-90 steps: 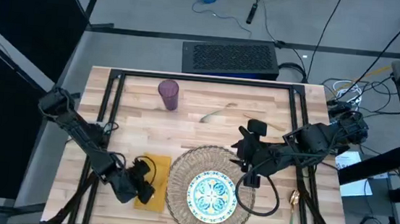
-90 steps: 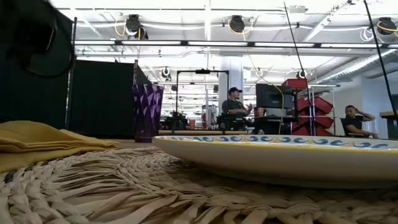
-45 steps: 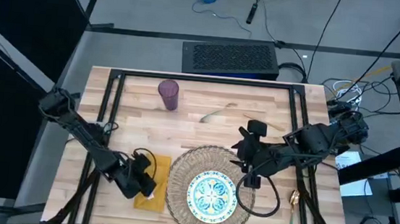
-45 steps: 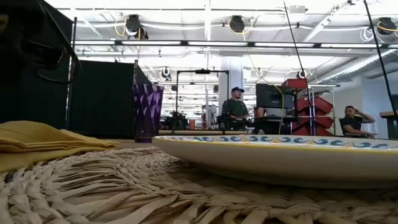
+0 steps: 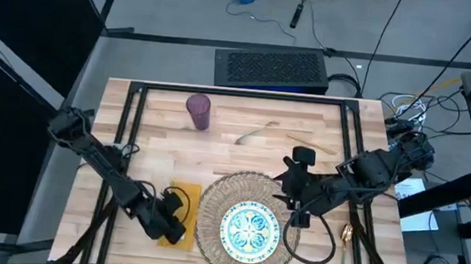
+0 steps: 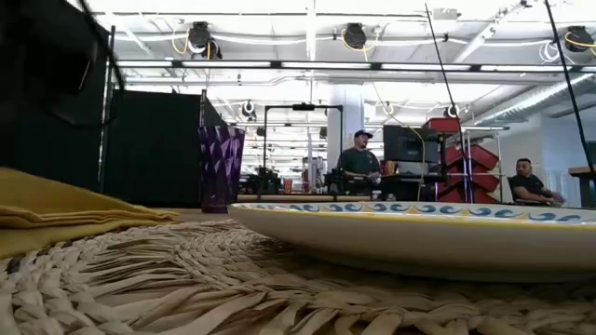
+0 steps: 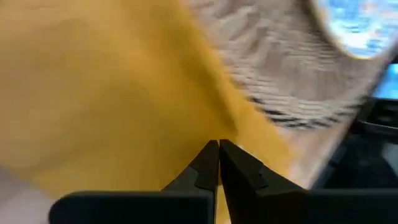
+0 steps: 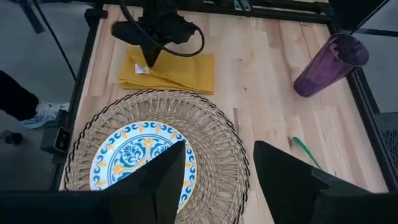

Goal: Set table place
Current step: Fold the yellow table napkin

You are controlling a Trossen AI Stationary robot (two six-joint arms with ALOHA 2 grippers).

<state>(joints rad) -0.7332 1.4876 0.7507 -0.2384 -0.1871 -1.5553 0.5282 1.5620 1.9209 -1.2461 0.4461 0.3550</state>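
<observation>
The left hand (image 5: 173,221) presses its closed fingers onto the yellow napkin (image 5: 181,198) near the bench's (image 5: 241,160) front-left corner, just beside the woven mat (image 5: 212,205). The plate (image 5: 250,229) sits on the mat. The right hand (image 5: 293,212) hovers open over the mat's right part. The purple tumbler (image 5: 198,111) stands near the back edge.

A patterned plate (image 6: 419,228) is resting on the woven straw mat (image 6: 186,279) up close. A yellow napkin (image 6: 56,209) is lying beside the mat, a purple tumbler (image 6: 221,167) is standing beyond, and people (image 6: 357,163) are sitting in the room behind.
</observation>
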